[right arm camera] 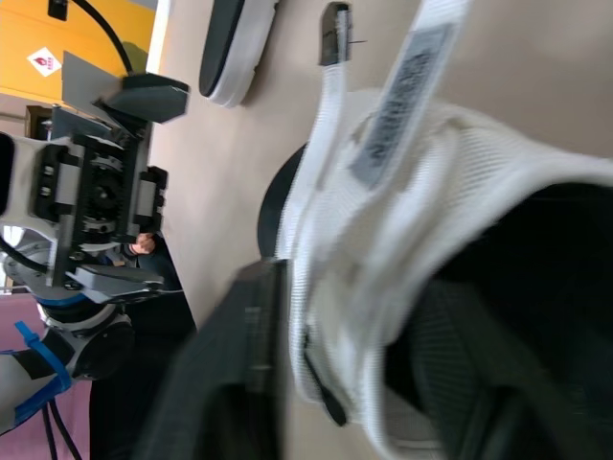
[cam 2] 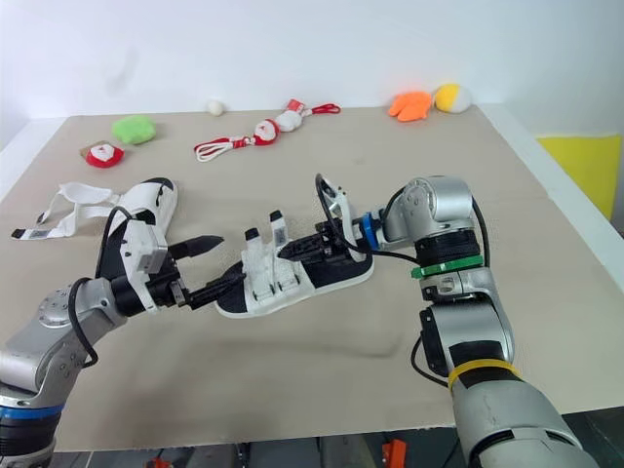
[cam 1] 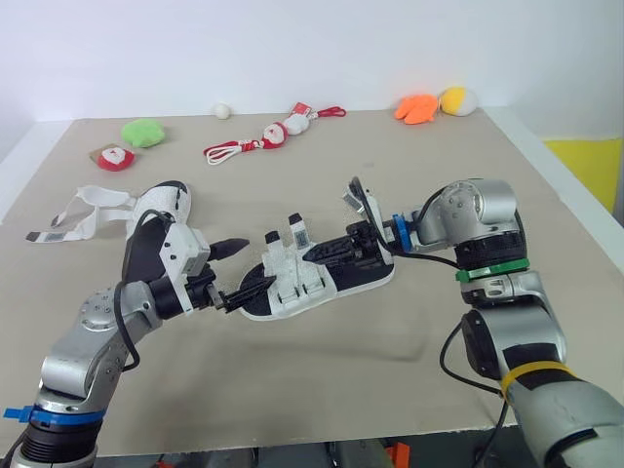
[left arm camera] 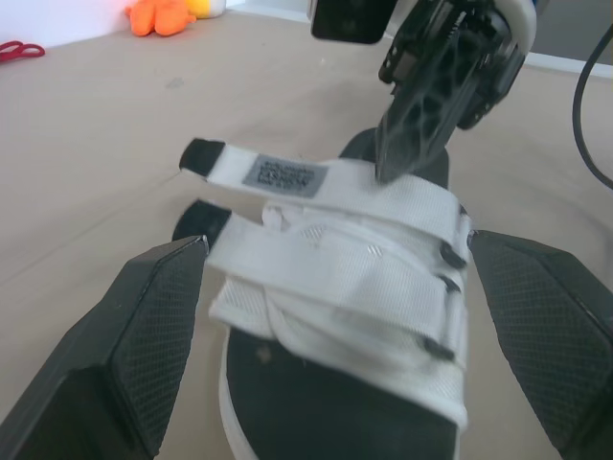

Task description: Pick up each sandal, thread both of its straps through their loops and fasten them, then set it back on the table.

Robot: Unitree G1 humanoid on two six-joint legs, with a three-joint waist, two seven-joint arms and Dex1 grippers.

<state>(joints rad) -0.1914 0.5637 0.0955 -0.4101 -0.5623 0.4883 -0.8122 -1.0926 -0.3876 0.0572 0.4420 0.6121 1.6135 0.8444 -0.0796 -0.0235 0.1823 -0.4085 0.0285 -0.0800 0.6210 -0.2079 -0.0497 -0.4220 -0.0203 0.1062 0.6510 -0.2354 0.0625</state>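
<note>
Sandal (cam 1: 312,278) held above table (cam 1: 390,156), midway between the arms. Flanked at the toe by left gripper (cam 1: 255,265), jaws wide apart, likely ready to steady the sole. Entered from the heel side by right gripper (cam 1: 327,253), apparently to work the straps. Other sandal (cam 1: 156,219) well to the left, straps splayed loose.

From the left wrist: fingers (left arm camera: 153,326) spread either side of the toe, touching nothing. Straps (left arm camera: 335,182) laid across the upper, ends free, top one pressed down by the right gripper; fastened or not, unclear.

From the right wrist: seemingly pinched on the upper's side wall, one finger outside, one within, probably to keep the sandal steady for threading.
</note>
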